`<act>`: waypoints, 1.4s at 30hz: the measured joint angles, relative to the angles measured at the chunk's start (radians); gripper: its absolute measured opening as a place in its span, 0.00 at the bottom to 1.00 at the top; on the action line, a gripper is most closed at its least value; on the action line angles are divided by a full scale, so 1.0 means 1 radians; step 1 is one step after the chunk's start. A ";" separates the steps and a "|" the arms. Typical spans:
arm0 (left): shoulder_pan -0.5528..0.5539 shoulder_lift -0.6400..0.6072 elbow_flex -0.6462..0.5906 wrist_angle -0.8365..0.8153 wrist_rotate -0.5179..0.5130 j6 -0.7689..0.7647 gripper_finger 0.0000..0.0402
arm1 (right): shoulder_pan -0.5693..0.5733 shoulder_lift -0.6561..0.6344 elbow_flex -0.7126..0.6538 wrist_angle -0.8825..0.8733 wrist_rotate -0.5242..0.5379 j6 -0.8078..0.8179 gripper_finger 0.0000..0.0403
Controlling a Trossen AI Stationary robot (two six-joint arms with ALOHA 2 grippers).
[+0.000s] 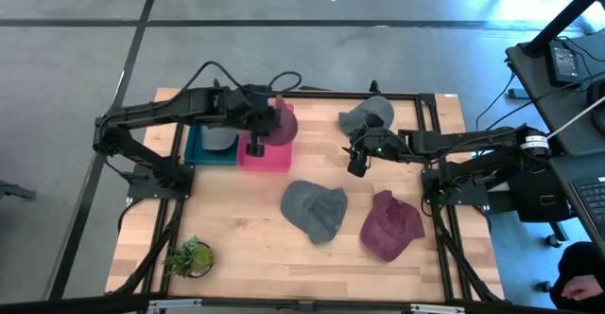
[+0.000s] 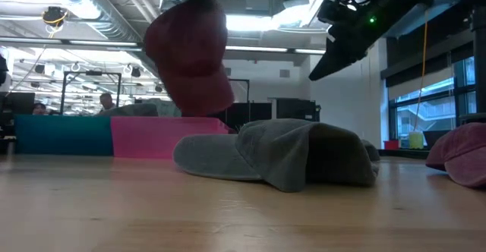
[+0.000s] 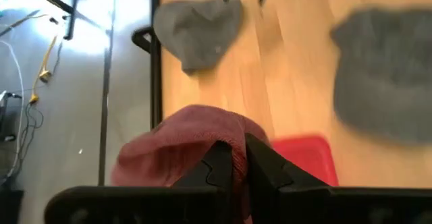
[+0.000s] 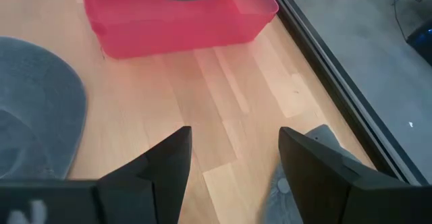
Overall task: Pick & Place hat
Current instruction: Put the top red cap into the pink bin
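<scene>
Left hand [image 3: 236, 158] pinches maroon hat [image 3: 179, 153] above pink bin [image 3: 304, 158].

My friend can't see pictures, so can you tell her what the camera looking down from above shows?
The left claw holds a dark red hat above a pink bin, which sits beside a teal bin on a wooden table. The right claw hangs open near a grey hat at the back edge. Another grey hat, another dark red hat and a small green plant lie nearer the front.
</scene>
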 joint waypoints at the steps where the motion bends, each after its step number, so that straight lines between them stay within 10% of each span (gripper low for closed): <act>1: 0.000 0.000 0.000 -0.024 -0.001 0.018 0.04 | 0.000 0.000 0.000 0.000 0.000 0.000 0.55; 19: 0.013 0.158 -0.003 -0.196 -0.038 0.238 0.04 | 0.000 0.001 -0.027 0.029 0.001 0.049 0.55; 35: 0.119 0.426 -0.003 -0.096 -0.401 0.317 0.04 | 0.000 0.001 -0.145 0.136 0.002 0.041 0.55; 42: 0.141 0.469 -0.003 -0.027 -0.317 0.372 0.04 | 0.000 0.001 -0.144 0.139 0.012 0.041 0.55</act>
